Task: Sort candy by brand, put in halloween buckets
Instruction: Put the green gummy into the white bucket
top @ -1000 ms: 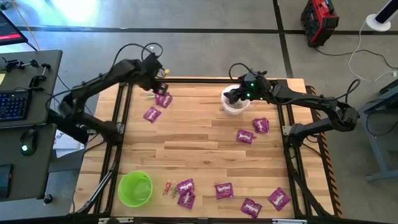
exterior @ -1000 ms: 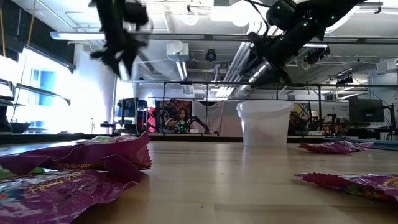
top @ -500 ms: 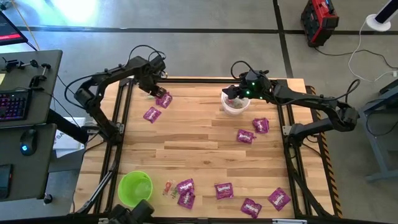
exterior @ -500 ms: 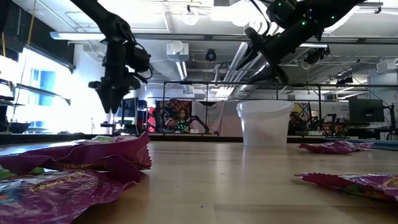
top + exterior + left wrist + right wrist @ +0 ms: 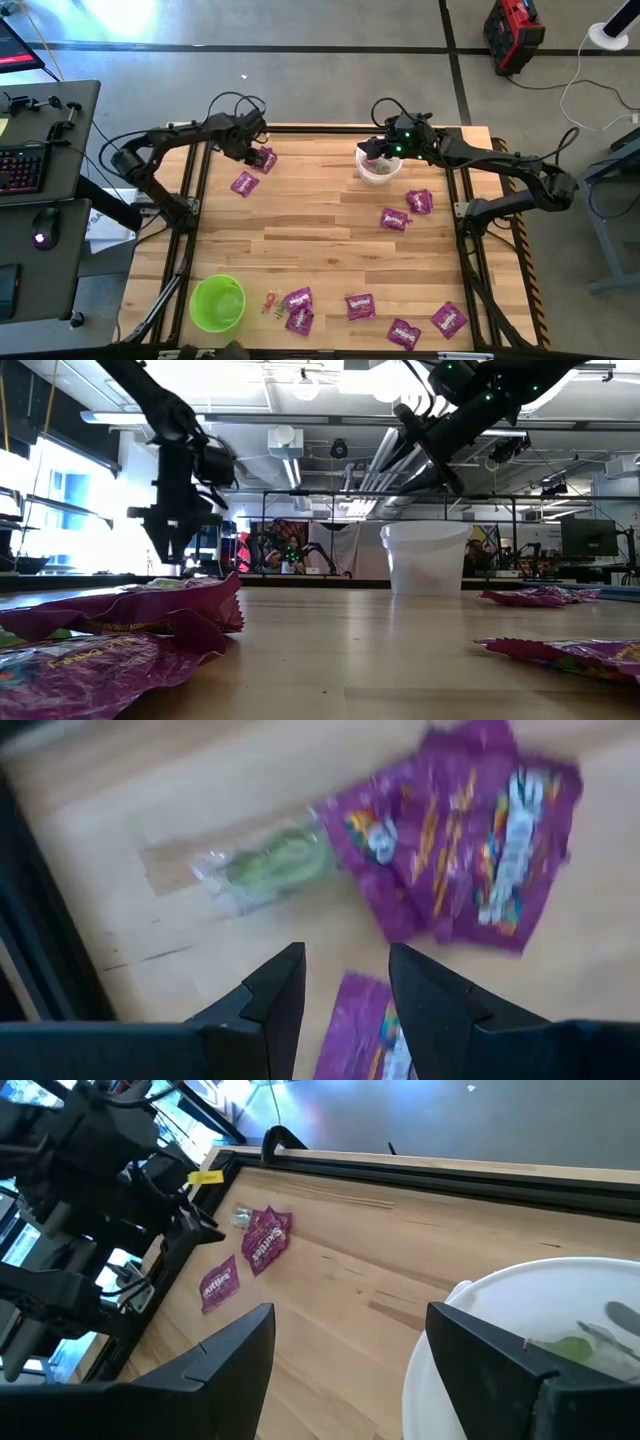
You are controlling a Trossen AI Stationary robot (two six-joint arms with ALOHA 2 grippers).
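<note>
Off the table's left edge stands a desk (image 5: 50,200) with a keyboard (image 5: 22,170) and a mouse (image 5: 40,238). On the wooden table (image 5: 330,255), the lime green bucket (image 5: 217,302) sits at the near left corner, with a few small red and orange sweets (image 5: 270,300) just beside it.

The left pincer (image 5: 256,152) hangs at the far left corner, its fingers (image 5: 275,995) parted with nothing between them. Below it lie a clear-wrapped green sweet (image 5: 270,865) and, touching that sweet's wrapper, a purple packet (image 5: 470,835); a second purple packet (image 5: 244,184) lies a little nearer, apart from both. The table's black frame rail (image 5: 200,190) runs close beside this group.

Along the near edge lie more purple packets: an overlapping pair (image 5: 298,309), then one (image 5: 360,306), then two more (image 5: 403,332) (image 5: 449,319) toward the right corner.

At the far middle stands the white bucket (image 5: 379,170), a green sweet (image 5: 572,1348) showing inside it. The right pincer (image 5: 372,150) hovers over the bucket's rim, spread wide and empty. Two purple packets (image 5: 396,219) (image 5: 419,201) lie near each other to the right of the bucket, well apart from it. On the floor beyond the table stands a red and black case (image 5: 514,34).
</note>
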